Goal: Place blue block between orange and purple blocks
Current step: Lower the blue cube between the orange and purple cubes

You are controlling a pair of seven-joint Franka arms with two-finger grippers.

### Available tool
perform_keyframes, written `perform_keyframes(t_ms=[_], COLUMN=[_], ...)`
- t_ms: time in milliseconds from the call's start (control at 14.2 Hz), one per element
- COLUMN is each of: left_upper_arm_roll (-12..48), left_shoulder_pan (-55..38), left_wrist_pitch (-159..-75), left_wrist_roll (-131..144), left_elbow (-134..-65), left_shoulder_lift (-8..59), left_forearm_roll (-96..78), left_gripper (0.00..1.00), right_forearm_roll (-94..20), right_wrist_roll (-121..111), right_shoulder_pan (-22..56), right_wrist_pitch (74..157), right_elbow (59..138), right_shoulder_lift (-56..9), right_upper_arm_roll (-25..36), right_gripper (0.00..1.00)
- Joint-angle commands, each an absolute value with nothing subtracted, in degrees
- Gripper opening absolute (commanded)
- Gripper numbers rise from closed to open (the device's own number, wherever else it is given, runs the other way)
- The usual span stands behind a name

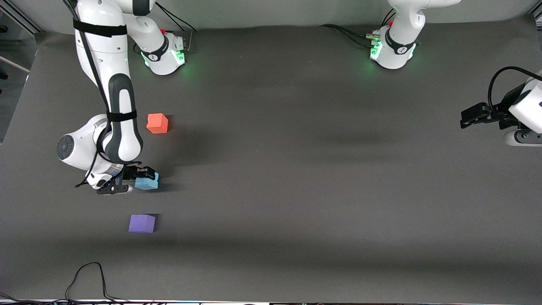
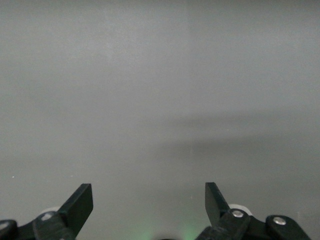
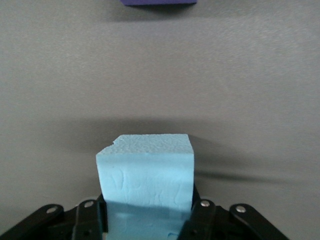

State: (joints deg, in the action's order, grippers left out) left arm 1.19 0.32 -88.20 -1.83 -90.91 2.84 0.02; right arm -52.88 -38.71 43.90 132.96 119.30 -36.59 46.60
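My right gripper [image 1: 142, 181] is shut on the light blue block [image 1: 147, 182], its fingers pressed on two opposite sides [image 3: 145, 170]. It holds the block low over the dark mat, in the gap between the orange block [image 1: 157, 123] and the purple block [image 1: 142, 223]. I cannot tell whether the block touches the mat. An edge of the purple block [image 3: 159, 2] shows in the right wrist view. My left gripper [image 1: 471, 117] waits open over the left arm's end of the table, nothing between its fingers [image 2: 149, 200].
The right arm's wrist [image 1: 72, 146] hangs low beside the blue block, toward the right arm's end. A black cable [image 1: 87, 277] loops at the table edge nearest the front camera. Both robot bases [image 1: 167, 53] [image 1: 391, 51] stand along the edge farthest from it.
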Motion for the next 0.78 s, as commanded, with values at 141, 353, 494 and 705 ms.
perform_keyframes(t_ms=[141,353,494,705], left_upper_arm_roll=[1.1,1.1,1.1,1.1], left_shoulder_pan=[0.1,0.0,0.1,0.0], left_wrist_pitch=[-87.9,-87.9,-87.9,-87.9], left_wrist_roll=[-2.5,-2.5,-2.5,-2.5], left_elbow=[-91.0,-91.0,-91.0,-91.0], left_shoulder_lift=[2.3,2.4,2.4,2.4], left_forearm_roll=[0.6,0.6,0.6,0.6], left_gripper=[1.0,1.0,1.0,1.0], right_forearm_roll=[-55.2,-55.2,-55.1,-52.0], right_wrist_roll=[-38.8,-38.6,-37.8,-32.5], right_shoulder_pan=[46.0,46.3,46.5,50.7], right_wrist_pitch=[133.9,133.9,133.9,133.5], right_elbow=[121.2,122.3,122.3,121.6], right_shoulder_lift=[-36.7,-36.6,-36.4,-34.8], right_upper_arm_roll=[46.7,46.7,46.8,48.9], right_gripper=[0.59,0.98,1.0,1.0])
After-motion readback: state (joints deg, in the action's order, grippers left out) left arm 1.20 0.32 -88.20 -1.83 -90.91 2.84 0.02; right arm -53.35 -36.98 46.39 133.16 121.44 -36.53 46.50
